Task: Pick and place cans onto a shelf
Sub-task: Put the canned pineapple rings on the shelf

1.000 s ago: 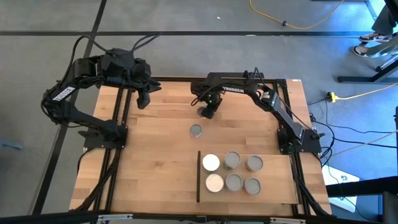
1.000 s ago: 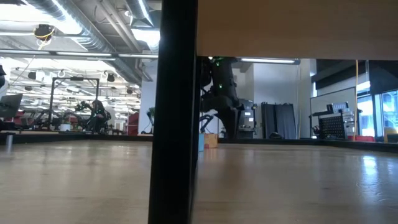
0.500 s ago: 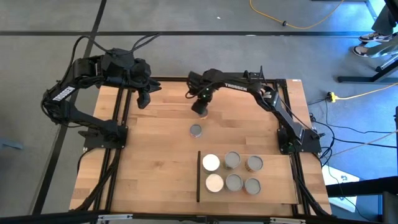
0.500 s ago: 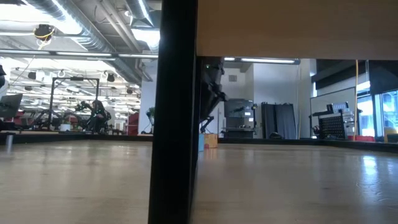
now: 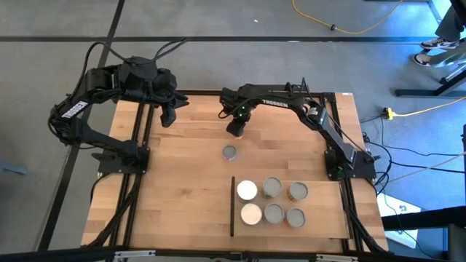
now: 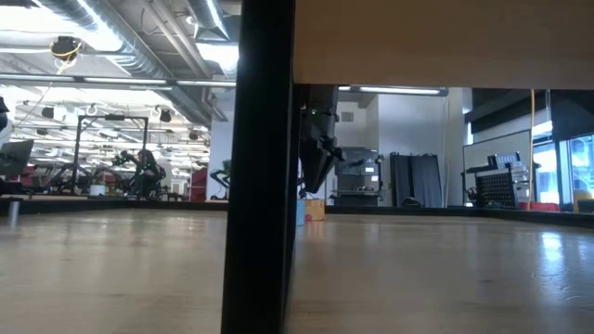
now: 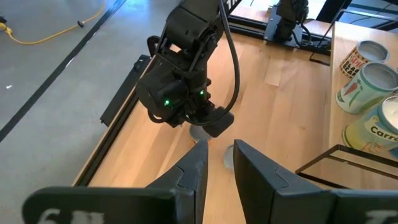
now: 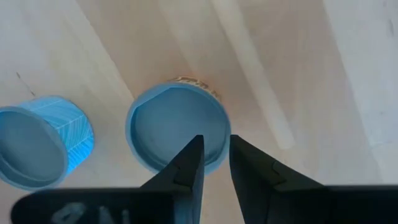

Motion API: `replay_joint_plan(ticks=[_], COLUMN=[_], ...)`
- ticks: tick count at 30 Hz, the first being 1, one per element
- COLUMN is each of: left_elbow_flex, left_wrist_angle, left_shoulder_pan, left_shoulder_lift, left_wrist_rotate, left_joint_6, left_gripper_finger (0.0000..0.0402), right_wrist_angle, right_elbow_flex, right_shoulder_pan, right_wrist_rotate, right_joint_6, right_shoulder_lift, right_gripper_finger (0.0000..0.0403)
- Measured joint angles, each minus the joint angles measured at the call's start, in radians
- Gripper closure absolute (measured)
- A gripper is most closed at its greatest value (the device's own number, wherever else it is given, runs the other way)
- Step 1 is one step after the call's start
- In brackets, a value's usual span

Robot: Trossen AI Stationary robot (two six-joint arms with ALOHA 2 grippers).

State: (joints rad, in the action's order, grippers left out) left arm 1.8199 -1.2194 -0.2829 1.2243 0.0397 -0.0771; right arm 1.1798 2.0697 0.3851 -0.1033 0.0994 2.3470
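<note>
my right hand hangs above the far middle of the counter, fingers pointing down, close together with a thin gap and nothing between them. in the right wrist view the fingertips frame the round top of a loose can, so i'm over it, not touching as far as i can tell. that loose can stands upright, axis vertical, on bare wood right under my hand, with a second loose can just nearer, toward the shelf. open wood around the two, lots of room to the left side of the counter.

the shelf lies flat at the near right of the counter, long side running left-right, its dark strip on the short edge facing the counter's middle. six cans on it, all upright, two rows of three: white-topped ones nearest the strip, grey-topped further right. the right end of the shelf is bare board up to the counter's right frame.

my left hand waits at the far left corner over the counter's frame edge, well apart from the cans; fingers close to each other, slim gap, holding nothing. the left wrist view shows the right arm and labelled sides of the shelf cans.

low view: dark post blocks the middle, the right arm just shows behind it.
</note>
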Motion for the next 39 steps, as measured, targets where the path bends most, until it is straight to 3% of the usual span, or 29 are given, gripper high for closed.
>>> replay_joint_plan(ticks=[29, 39], left_elbow_flex=[0.0, 0.0], left_wrist_angle=[0.0, 0.0], left_shoulder_pan=[0.0, 0.014], left_shoulder_lift=[0.0, 0.0], left_wrist_rotate=[0.0, 0.0], left_joint_6=[-0.001, -0.001], left_gripper_finger=[0.0333, 0.0333], right_wrist_angle=[-0.038, -0.079], right_elbow_flex=[-0.001, -0.02], right_shoulder_pan=[0.004, 0.006], right_wrist_rotate=[0.005, 0.005], right_joint_6=[-0.079, -0.118], right_shoulder_lift=[0.044, 0.039], right_gripper_finger=[0.0325, 0.0393])
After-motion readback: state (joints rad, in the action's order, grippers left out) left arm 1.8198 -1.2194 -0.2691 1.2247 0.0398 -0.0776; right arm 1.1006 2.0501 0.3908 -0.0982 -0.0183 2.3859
